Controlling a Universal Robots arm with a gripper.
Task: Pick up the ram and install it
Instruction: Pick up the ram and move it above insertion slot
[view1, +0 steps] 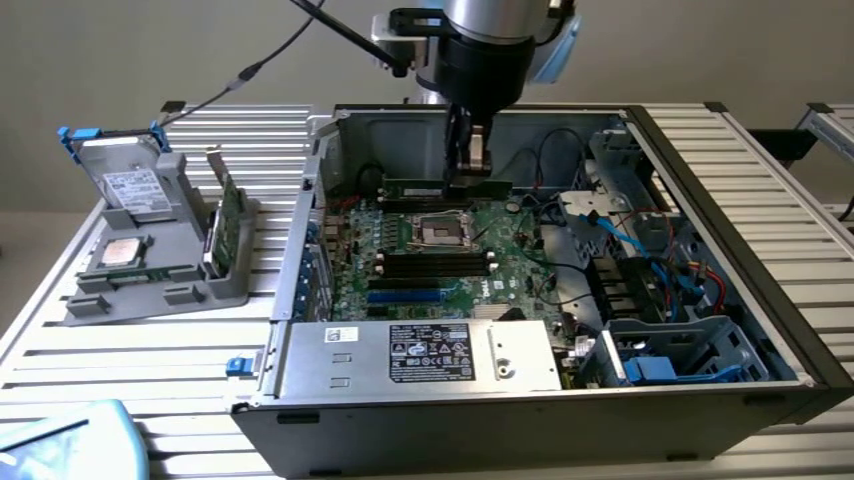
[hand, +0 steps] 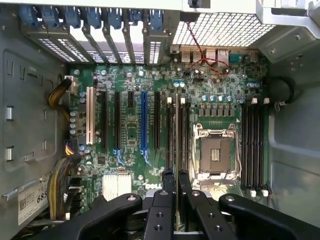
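The ram (view1: 447, 187) is clamped at its middle between the two fingers (hand: 167, 200) of the hand (view1: 467, 178), which is closed on it; both ends jut out to either side of the hand. Whether its lower edge touches the motherboard (view1: 514, 250) below is hard to make out. One empty processor socket (view1: 438, 232) lies just beside the hand, inside the open computer case (view1: 747, 300). Well apart from the hand, on the table (view1: 134, 360), one grey holder (view1: 160, 290) carries one drive (view1: 134, 188), one processor chip (view1: 123, 250) and one upright green stick (view1: 230, 225), partly hidden
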